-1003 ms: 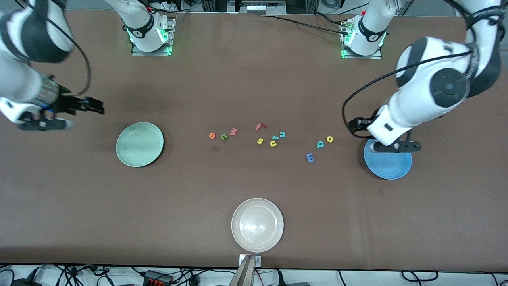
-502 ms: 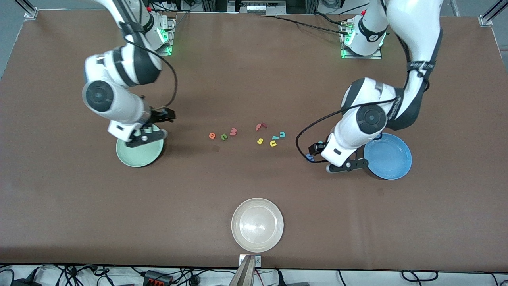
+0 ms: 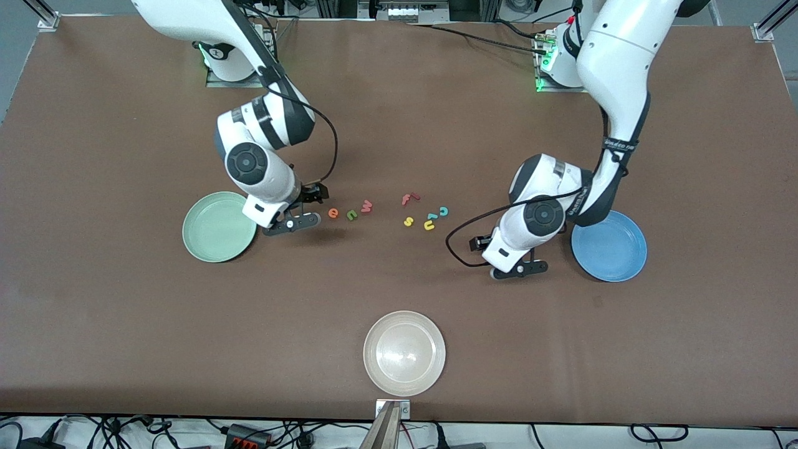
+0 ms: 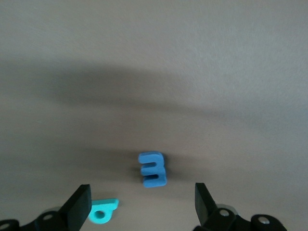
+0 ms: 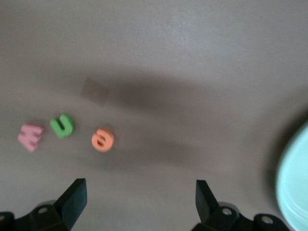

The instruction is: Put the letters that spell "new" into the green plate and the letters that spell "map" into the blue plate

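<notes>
Orange "e" [image 3: 333, 213], green "n" [image 3: 352, 215] and pink "w" [image 3: 366, 206] lie in a row mid-table, also seen in the right wrist view as the "e" [image 5: 102, 140], the "n" [image 5: 62, 125] and the "w" [image 5: 30, 136]. My right gripper [image 3: 313, 193] [image 5: 139, 187] is open, between the green plate [image 3: 215, 227] and the "e". My left gripper [image 3: 481, 244] [image 4: 142, 192] hangs open low over the blue "m" [image 4: 153, 169], with the teal "a" [image 4: 102, 211] by one finger. The blue plate [image 3: 611, 246] lies beside that arm. The yellow "p" is hidden.
A red "f" [image 3: 409, 198], yellow "s" [image 3: 408, 221], yellow "u" [image 3: 429, 225] and teal "c" [image 3: 443, 211] lie between the two letter groups. A whitish-beige plate [image 3: 404, 353] sits near the table's front edge.
Both arms swung in toward the table's middle. The right gripper passed over the green plate to beside the "e". The left gripper left the blue plate and came down over the "m" and "a".
</notes>
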You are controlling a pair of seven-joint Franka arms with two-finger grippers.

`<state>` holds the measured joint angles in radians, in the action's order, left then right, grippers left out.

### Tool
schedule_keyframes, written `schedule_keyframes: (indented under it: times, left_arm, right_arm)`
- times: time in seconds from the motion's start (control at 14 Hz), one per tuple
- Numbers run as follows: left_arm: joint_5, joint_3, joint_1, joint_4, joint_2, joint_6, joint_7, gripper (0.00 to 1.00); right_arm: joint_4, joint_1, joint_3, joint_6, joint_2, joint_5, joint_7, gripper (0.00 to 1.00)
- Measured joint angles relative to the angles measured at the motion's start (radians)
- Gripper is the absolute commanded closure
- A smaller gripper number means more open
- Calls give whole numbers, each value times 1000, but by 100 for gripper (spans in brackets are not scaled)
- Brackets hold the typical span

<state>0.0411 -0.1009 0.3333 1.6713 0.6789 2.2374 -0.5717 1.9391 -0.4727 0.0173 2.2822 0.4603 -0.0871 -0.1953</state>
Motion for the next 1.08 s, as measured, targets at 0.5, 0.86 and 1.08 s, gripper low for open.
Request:
schedule_keyframes:
  times: [0.5, 0.86, 1.08]
  left_arm:
    - [-1, 1, 7, -1, 41, 48, 10, 54]
    - [-1, 2, 7, -1, 51, 58, 14, 84]
    - [-1, 11, 4, -5, 50, 56, 15, 90]
  right_arm:
    - [-23, -66, -1, 61, 73, 0, -116, 11]
    - [-26, -81, -2, 84, 99, 0, -146, 30]
    - [-28, -82, -5, 86, 107, 0, -147, 36]
